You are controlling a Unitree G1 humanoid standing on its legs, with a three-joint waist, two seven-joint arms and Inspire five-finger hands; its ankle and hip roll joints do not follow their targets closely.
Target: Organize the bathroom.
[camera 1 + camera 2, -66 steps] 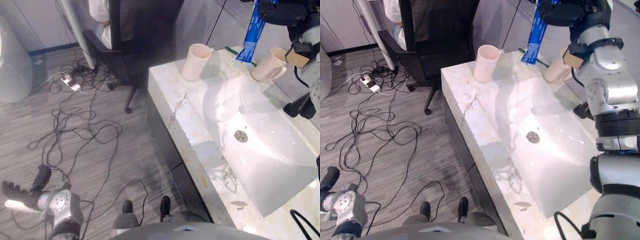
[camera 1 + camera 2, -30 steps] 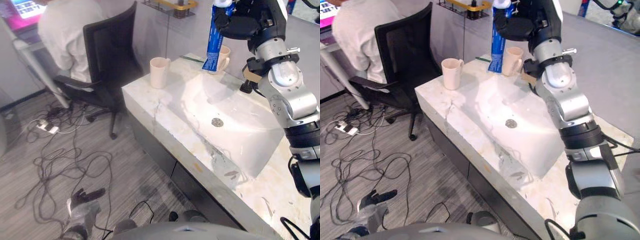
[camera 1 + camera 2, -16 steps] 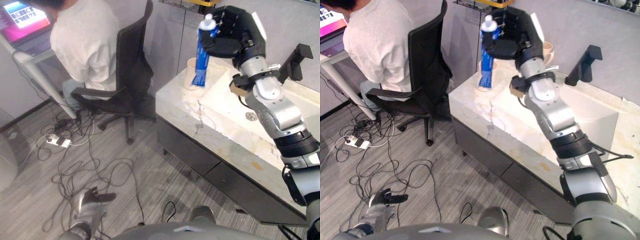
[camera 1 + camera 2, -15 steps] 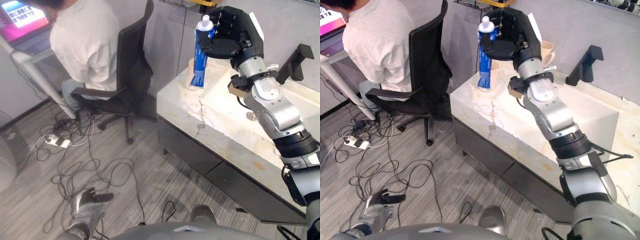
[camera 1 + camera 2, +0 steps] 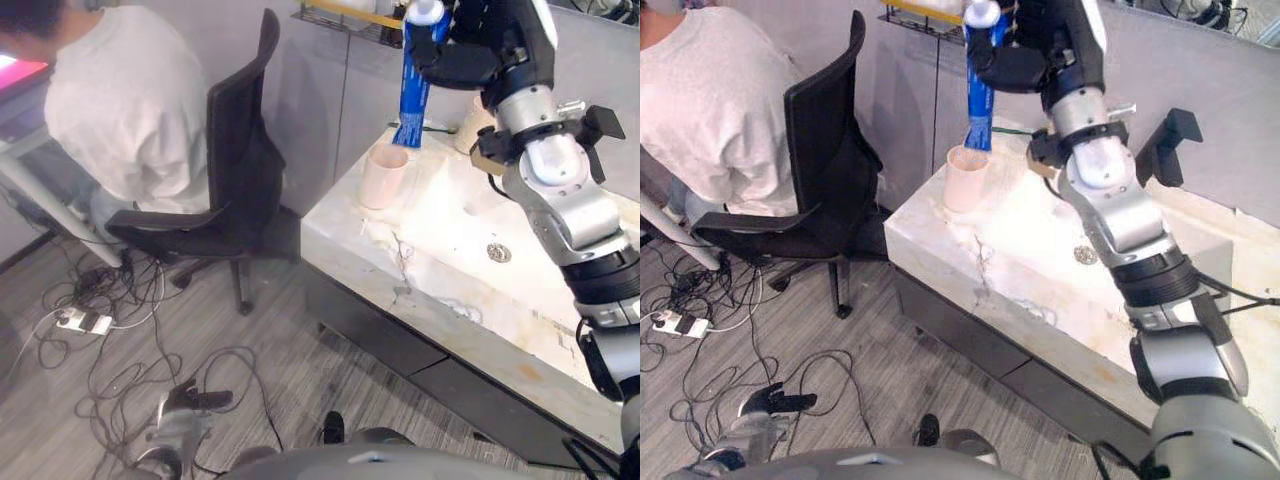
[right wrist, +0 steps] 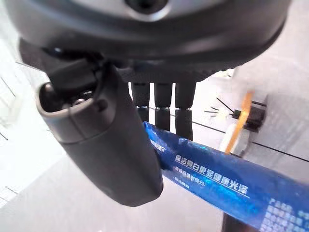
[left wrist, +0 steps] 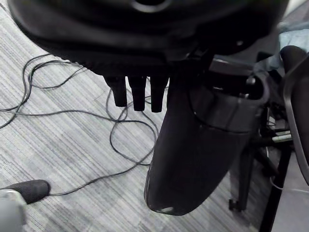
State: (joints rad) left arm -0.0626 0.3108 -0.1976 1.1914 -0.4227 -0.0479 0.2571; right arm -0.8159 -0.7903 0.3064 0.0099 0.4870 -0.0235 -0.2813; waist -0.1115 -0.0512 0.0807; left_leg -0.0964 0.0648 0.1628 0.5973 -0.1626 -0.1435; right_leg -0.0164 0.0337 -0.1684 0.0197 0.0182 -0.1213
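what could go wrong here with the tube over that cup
The right robot hand holds the tube high, its flat end just above the cup. It could miss the opening or tip the cup. The cup stands near the counter edge, so a knock might send it to the floor.

glossy blue plastic toothpaste tube (image 5: 412,75), matt cream cup (image 5: 382,177), polished marble counter (image 5: 440,260)
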